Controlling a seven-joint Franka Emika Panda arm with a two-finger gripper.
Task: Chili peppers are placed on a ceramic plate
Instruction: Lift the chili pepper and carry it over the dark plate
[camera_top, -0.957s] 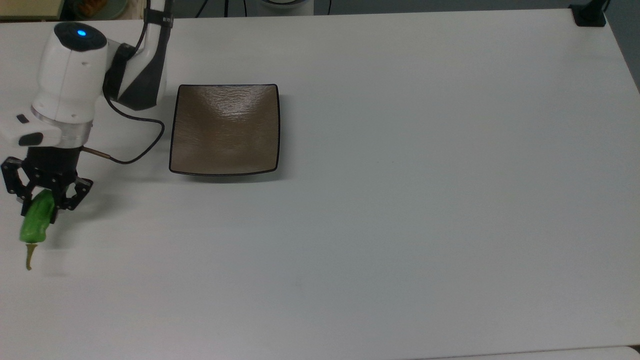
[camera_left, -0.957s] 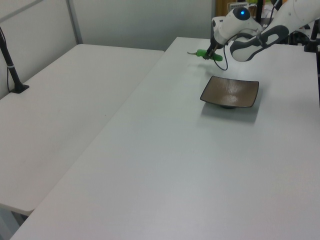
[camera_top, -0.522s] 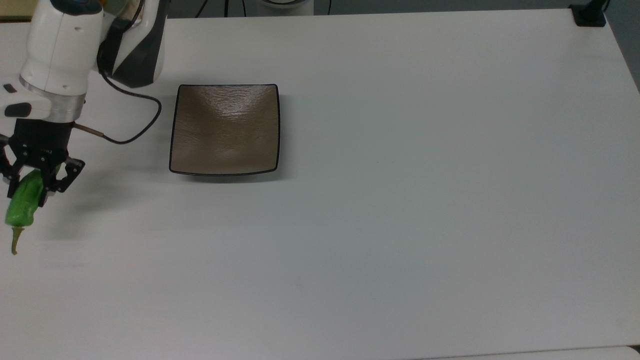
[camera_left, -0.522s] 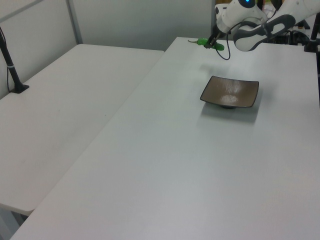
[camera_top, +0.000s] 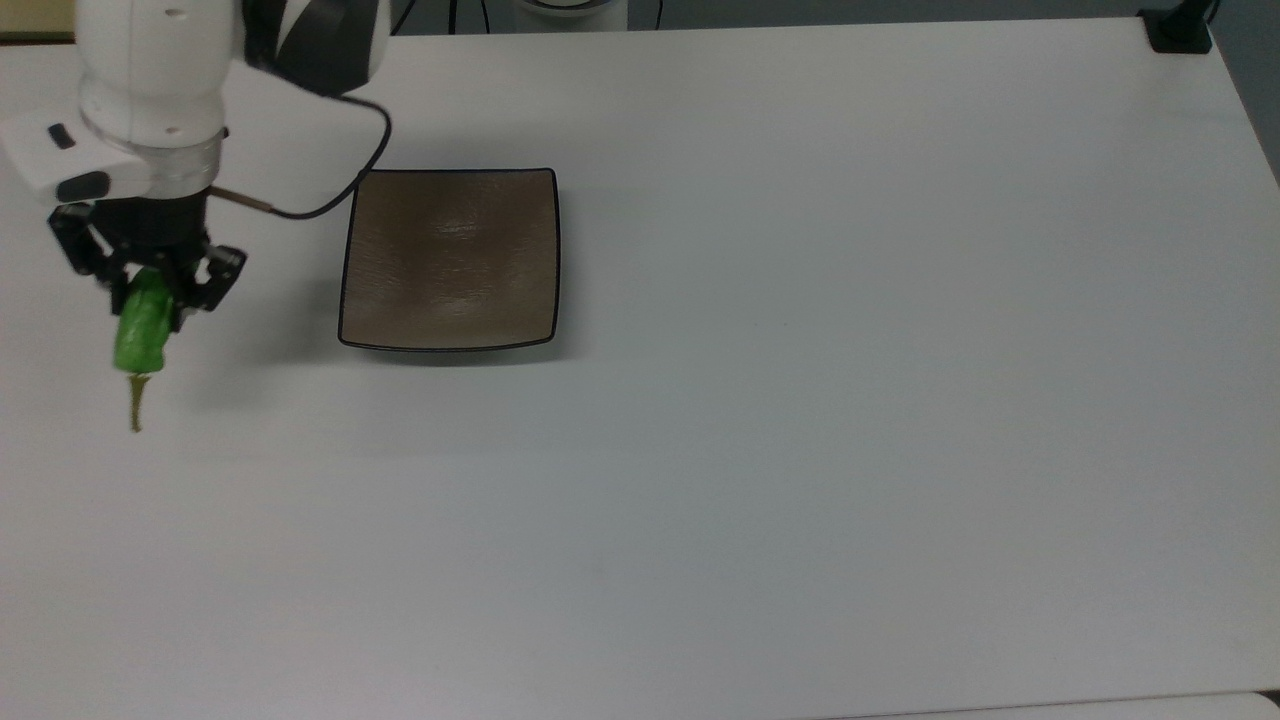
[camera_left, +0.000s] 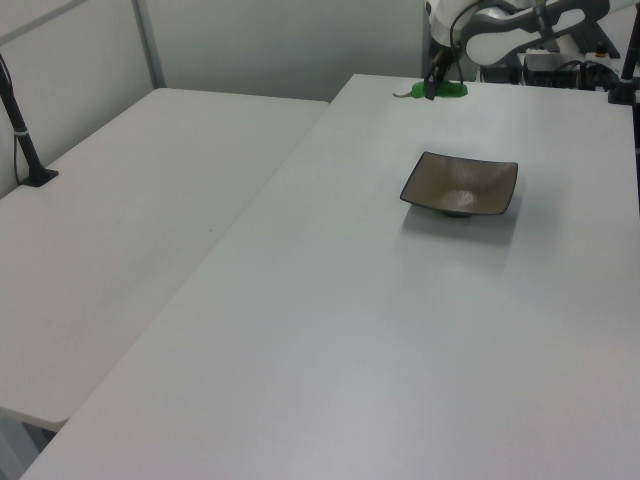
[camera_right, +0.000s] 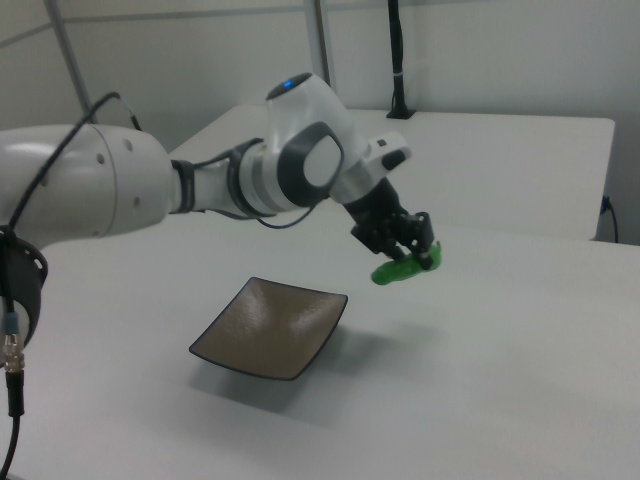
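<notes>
Above the white table (camera_top: 800, 400), my gripper (camera_top: 150, 290) is clamped on the chili pepper (camera_top: 140, 325), holding it in the air toward the top view's left of the ceramic plate (camera_top: 450, 260), stem hanging.

Gripper (camera_right: 408, 252) clamps green chili pepper (camera_right: 398, 270) aloft, right of and beyond the bare ceramic plate (camera_right: 270, 326).

The top view looks straight down on the white table (camera_top: 800, 400), from fairly high; the left view looks along the table from one end, seemingly the farthest camera; the right view sits lower and closer, looking obliquely; all three share the ceramic plate (camera_top: 450, 260) (camera_left: 460, 186) (camera_right: 270, 327).
</notes>
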